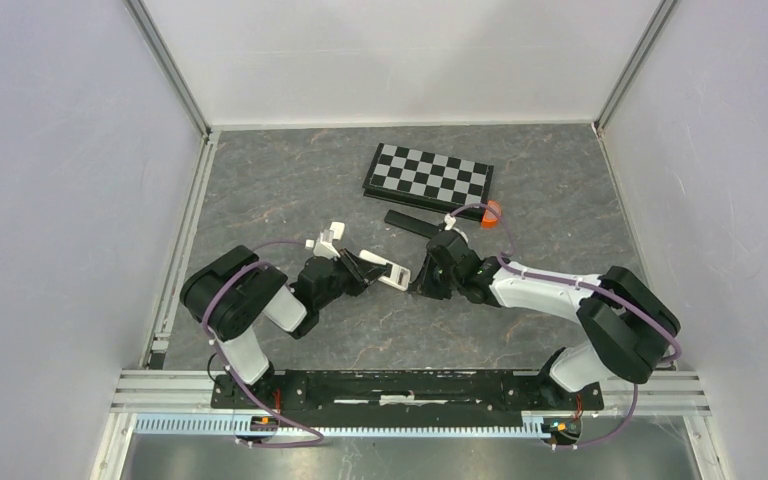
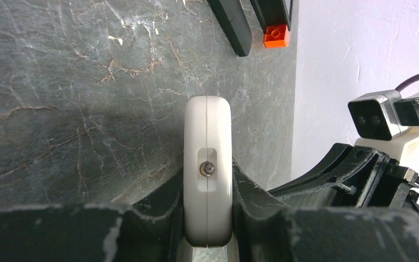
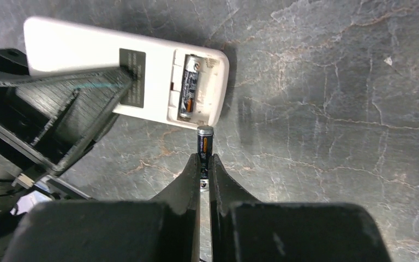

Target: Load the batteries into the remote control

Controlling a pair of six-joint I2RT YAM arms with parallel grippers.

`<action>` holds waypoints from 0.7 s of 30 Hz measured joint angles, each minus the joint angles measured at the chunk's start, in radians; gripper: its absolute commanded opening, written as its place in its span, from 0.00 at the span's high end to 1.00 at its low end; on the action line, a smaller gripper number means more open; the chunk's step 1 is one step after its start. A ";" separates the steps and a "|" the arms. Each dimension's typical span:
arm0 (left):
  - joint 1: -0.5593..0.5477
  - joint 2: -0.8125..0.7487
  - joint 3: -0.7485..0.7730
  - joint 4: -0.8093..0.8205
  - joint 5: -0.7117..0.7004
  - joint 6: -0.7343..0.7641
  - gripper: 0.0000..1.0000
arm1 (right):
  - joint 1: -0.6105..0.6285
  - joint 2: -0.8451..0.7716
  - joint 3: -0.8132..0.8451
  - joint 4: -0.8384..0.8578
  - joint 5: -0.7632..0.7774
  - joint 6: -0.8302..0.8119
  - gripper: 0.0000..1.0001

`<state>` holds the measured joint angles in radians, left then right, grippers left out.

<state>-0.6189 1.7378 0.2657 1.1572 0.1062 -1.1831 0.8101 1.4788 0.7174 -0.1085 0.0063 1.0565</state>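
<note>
My left gripper [image 1: 365, 268] is shut on the white remote control [image 1: 388, 273], holding it edge-on in the left wrist view [image 2: 207, 174]. In the right wrist view the remote [image 3: 82, 54] shows its open battery bay with one dark battery [image 3: 189, 85] seated in it. My right gripper [image 3: 204, 158] is shut on a second battery [image 3: 204, 141], whose silvery end points at the bay just below the remote's edge. In the top view the right gripper [image 1: 428, 280] sits just right of the remote.
A black remote [image 1: 415, 222] lies behind the grippers, with a folded chessboard [image 1: 428, 175] and an orange brick [image 1: 490, 213] further back. White clip-like parts [image 1: 326, 240] sit on the left gripper. Walls enclose the table on three sides.
</note>
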 measured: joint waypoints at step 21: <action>-0.005 0.020 -0.005 0.027 0.000 -0.030 0.98 | -0.054 0.082 0.021 0.127 -0.054 0.020 0.96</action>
<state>-0.6243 1.7580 0.2604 1.1839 0.1059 -1.2133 0.7559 1.5604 0.7380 0.0185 -0.0475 1.0763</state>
